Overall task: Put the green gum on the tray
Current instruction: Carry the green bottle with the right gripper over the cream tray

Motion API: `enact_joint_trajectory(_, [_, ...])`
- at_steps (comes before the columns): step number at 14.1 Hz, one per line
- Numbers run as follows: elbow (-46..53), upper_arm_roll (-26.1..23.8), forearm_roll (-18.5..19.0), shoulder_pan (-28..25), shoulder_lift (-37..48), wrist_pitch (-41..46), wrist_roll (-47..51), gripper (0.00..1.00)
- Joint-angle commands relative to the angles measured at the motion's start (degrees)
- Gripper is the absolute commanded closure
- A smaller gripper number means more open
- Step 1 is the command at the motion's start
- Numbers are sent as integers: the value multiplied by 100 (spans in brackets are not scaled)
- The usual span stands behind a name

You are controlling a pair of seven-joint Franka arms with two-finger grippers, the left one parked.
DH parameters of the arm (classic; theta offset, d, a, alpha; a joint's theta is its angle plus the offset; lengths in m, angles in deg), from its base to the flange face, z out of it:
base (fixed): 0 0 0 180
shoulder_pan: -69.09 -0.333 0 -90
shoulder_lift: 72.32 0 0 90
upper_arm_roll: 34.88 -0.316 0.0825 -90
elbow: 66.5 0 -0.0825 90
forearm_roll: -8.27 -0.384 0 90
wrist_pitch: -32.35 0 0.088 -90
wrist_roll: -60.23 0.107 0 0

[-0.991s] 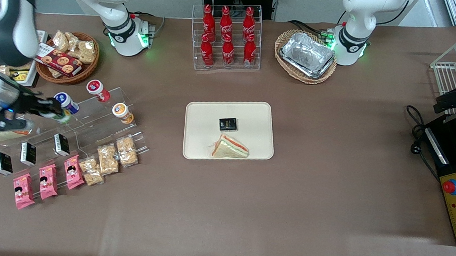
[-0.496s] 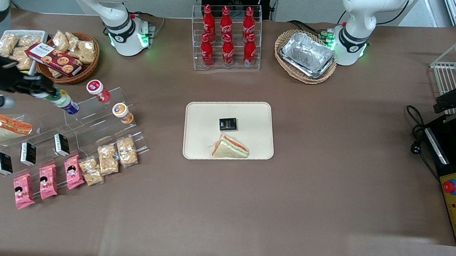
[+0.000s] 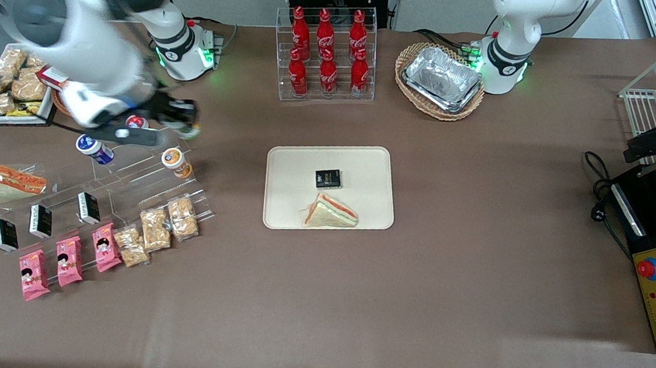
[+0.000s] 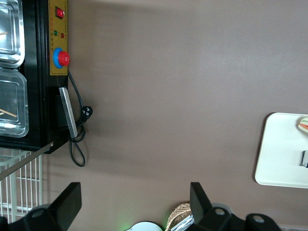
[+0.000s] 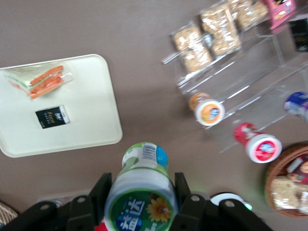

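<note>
My right gripper [image 3: 185, 121] is shut on the green gum [image 3: 191, 132], a small white bottle with a green label and lid. It holds the bottle in the air above the clear acrylic stand [image 3: 148, 164], near the red-lidded bottle [image 3: 134, 122]. In the right wrist view the gum [image 5: 142, 192] sits between the two black fingers [image 5: 102, 188] of the gripper [image 5: 142, 187]. The cream tray [image 3: 294, 169] lies on the table toward the parked arm's end from the gripper, apart from it. It also shows in the right wrist view [image 5: 86, 110].
A sandwich [image 3: 332, 210] and a small black box [image 3: 328, 178] lie on the tray. A blue-lidded bottle [image 3: 92, 148] and an orange-lidded bottle [image 3: 174, 160] stay on the stand, with snack packs nearer the camera. A cola rack [image 3: 326, 55] stands farther back.
The gripper has carried the green gum up off the stand's end and across toward the tray. The blue-lidded bottle and the sandwich beside the stand are uncovered again.
</note>
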Motion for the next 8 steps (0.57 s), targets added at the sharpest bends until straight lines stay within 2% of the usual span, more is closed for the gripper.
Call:
enact_joint_trajectory(1, [-786, 82, -98, -559, -24, -925, 692, 71])
enact_joint_trajectory(8, [-2712, 73, -186, -1182, -181, -3623, 746, 71])
